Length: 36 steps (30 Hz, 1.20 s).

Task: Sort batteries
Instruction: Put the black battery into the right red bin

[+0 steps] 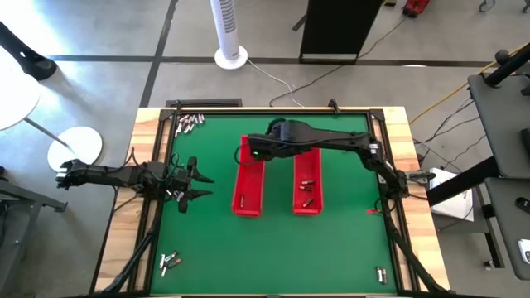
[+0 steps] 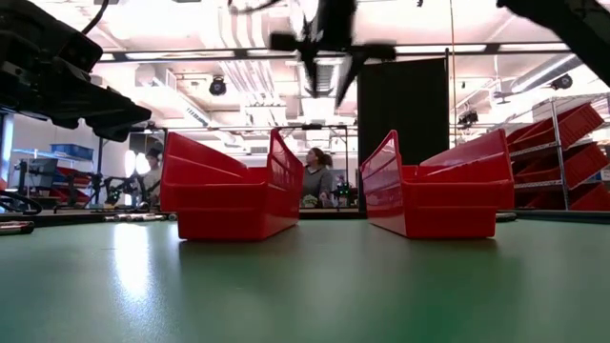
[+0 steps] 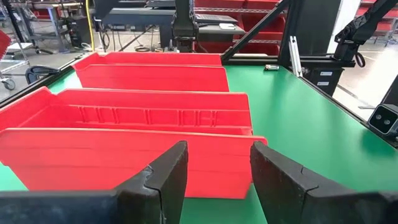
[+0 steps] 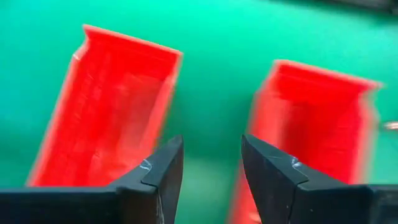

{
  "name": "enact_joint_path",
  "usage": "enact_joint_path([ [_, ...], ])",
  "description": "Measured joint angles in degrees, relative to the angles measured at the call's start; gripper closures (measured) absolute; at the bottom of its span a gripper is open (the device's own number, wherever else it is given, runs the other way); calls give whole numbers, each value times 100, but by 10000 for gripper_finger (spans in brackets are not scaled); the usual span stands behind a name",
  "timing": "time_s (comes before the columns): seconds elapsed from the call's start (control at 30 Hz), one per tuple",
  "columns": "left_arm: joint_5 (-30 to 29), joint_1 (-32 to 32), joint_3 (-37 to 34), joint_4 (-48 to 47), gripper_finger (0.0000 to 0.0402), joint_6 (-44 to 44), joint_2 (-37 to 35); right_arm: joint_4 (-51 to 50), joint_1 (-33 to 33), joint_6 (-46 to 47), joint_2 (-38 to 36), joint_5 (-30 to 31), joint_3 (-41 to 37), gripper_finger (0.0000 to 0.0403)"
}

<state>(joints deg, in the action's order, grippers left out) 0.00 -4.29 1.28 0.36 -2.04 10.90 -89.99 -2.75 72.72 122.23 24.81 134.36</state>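
Batteries lie scattered in small clusters on a green table, the largest group near the far left corner, another cluster near the front left corner, and a pair at the front right corner. Two long red trays sit side by side at the table's centre: the left tray holds at least one small cylinder near its front end, and the right tray holds a few more along its floor. Right gripper reaches in from the right side of the table and hangs above the far end of the left tray; its own camera, looking down past two dark fingers, shows them parted with a clear gap and nothing between them, both trays below. Left gripper waits over the green surface just left of the left tray, its fingers spread apart and empty, pointed at that tray's long side. From table height, the two trays stand apart with the right arm's gripper hanging above the gap, and people are visible in the workshop beyond. A white tower fan stands on the floor behind the table.
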Motion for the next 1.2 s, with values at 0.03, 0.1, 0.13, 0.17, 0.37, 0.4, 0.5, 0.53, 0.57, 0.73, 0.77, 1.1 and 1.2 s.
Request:
enact_joint_path([
  [0.03, 0, 0, 0, -2, 247, 0, 0, -31, 105, -118, -111, 93, -46, 252],
  [0.1, -1, 0, 0, 0, 247, 0, 0, 30, 347, -722, -437, 136, -213, 257],
  [0.13, -1, 0, 0, -2, 247, 0, 2, 29, 505, -955, -555, 155, -277, 260],
  [0.17, -1, 1, 0, -2, 247, 0, 1, 15, 659, -1131, -685, 215, -337, 263],
  [0.37, -1, 0, 0, -4, 247, 0, 11, 3, 1629, -1725, -1621, 716, -1279, 281],
  [0.4, -1, 2, 0, 5, 247, 0, 15, 1, 1775, -1696, -1803, 744, -1468, 285],
  [0.5, -1, 0, -2, -2, 247, 0, 17, 2, 2217, -1115, -2269, 780, -2013, 297],
  [0.53, -1, 1, 0, -2, 247, 0, 19, -16, 2362, -952, -2390, 778, -2205, 302],
  [0.57, -1, 1, 0, 1, 247, 0, 22, -10, 2481, -839, -2490, 782, -2388, 307],
  [0.73, 0, 1, 0, -4, 247, 0, 43, 5, 2809, -992, -3078, 735, -3586, 325],
  [0.77, -1, 1, -1, 3, 247, 0, 44, 3, 2798, -887, -3226, 669, -3865, 326],
  [1.1, -1, 1, 0, 1, 247, 0, 55, 206, 1410, -1691, -5293, 628, -6564, 242],
  [1.2, -1, 0, 0, 1, 247, 0, 55, 607, 656, -2936, -5742, 535, -7105, 221],
])
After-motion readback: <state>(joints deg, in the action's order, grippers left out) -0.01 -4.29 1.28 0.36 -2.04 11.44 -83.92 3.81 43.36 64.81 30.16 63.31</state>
